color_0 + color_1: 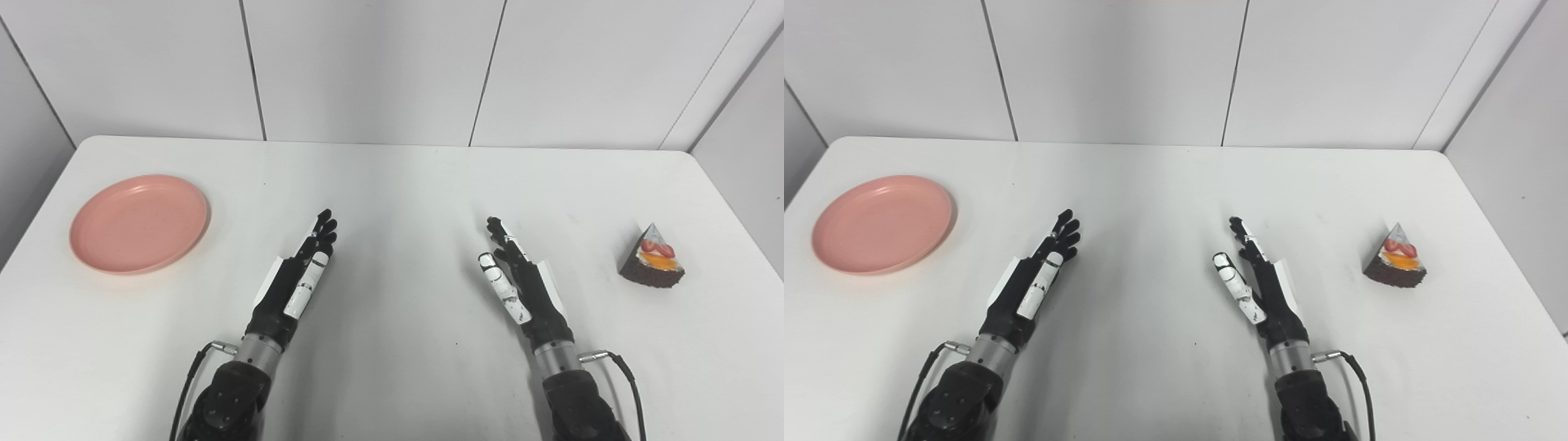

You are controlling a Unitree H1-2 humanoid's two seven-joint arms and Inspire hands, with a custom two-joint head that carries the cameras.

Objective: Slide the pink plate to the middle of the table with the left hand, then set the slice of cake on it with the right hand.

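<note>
A round pink plate [139, 222] lies on the white table near its left edge, with nothing on it. At the far right sits a slice of chocolate cake [653, 258] topped with cream, strawberry and orange fruit. My left hand [300, 277] hovers over the middle of the table, right of the plate and well apart from it, fingers straight and holding nothing. My right hand [516, 277] mirrors it, open, palm facing inward, a good distance left of the cake.
The white table [392, 184] ends in a rounded far edge against white wall panels. Between the two hands is bare tabletop. Cables run from both wrists toward the bottom edge.
</note>
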